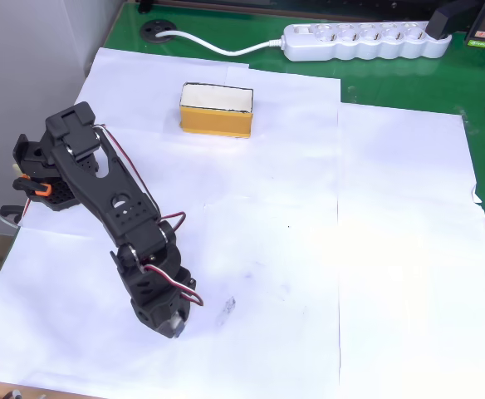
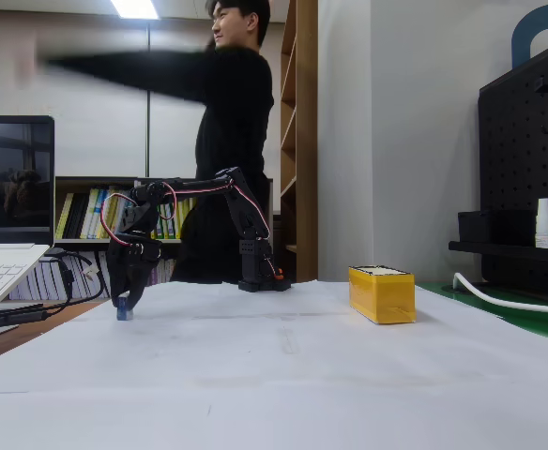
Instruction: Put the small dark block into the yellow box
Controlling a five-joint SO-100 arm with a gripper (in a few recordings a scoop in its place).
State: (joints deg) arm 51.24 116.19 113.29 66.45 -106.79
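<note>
— Block first: where was it?

— Small dark block (image 2: 123,310) sat on the white paper (image 1: 392,249) near the desk's front-left corner in the overhead view, right under the gripper (image 2: 127,298). From the side, in the fixed view, it showed as a tiny dark-bluish cube resting on the paper between the fingertips. From above, the gripper (image 1: 173,322) covered most of it; only a greyish bit showed at the tip.

— Which way did it point?

— It looked cube-like, so no long axis could be made out, and it was too small to read its facing.

— And the fingers?

— They pointed straight down at the paper, set on either side of the block. Probably closing around it, but whether they pinched it or stood slightly apart I cannot tell.

— The yellow box?

— The yellow box (image 1: 216,109) stood toward the desk's rear edge, well apart from the block, open side up with a pale inside. Its long axis ran left to right in the overhead view, roughly parallel to the rear edge. In the fixed view it stood at the right (image 2: 381,293).

— Anything else?

— A faint grey smudge (image 1: 225,311) lay just beside the gripper, a white power strip (image 1: 367,40) lay along the rear edge, and a person in black (image 2: 222,141) stood behind the desk.
</note>
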